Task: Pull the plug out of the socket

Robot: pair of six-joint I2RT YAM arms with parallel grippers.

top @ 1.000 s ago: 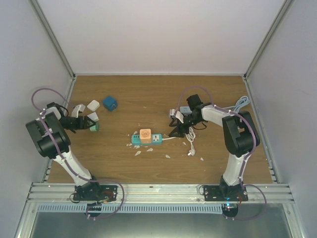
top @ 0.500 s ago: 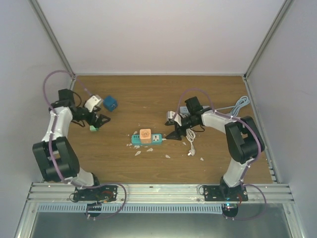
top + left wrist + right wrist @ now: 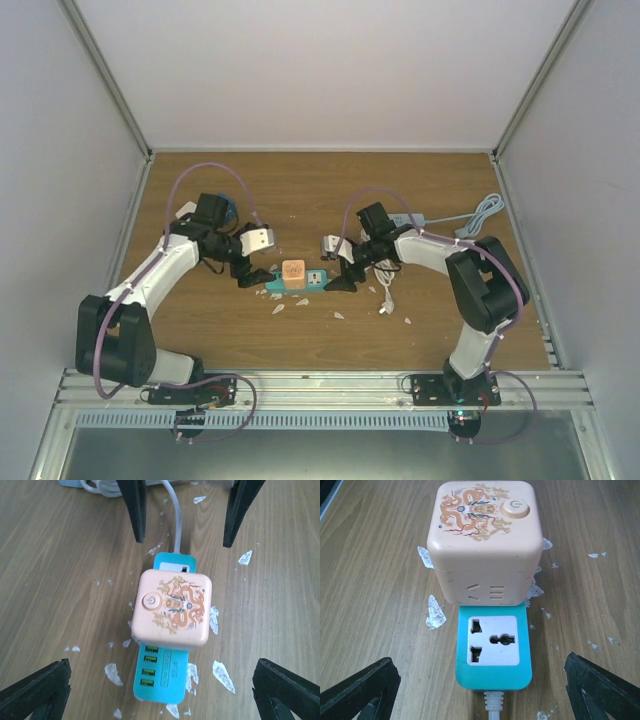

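Plug (image 3: pixel 485 535), peach cube, seated in teal socket strip (image 3: pixel 495 672) on counter (image 3: pixel 430 320), untouched; my left fingers (image 3: pixel 37 692) and my right fingers (image 3: pixel 362 690) spread wide at opposite ends of strip, holding nothing.

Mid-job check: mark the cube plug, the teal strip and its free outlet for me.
cube plug (image 3: pixel 485 517), right wrist view, on its printed top face.
teal strip (image 3: pixel 493 677), right wrist view, on its near end.
free outlet (image 3: pixel 493 640), right wrist view, on its white face.
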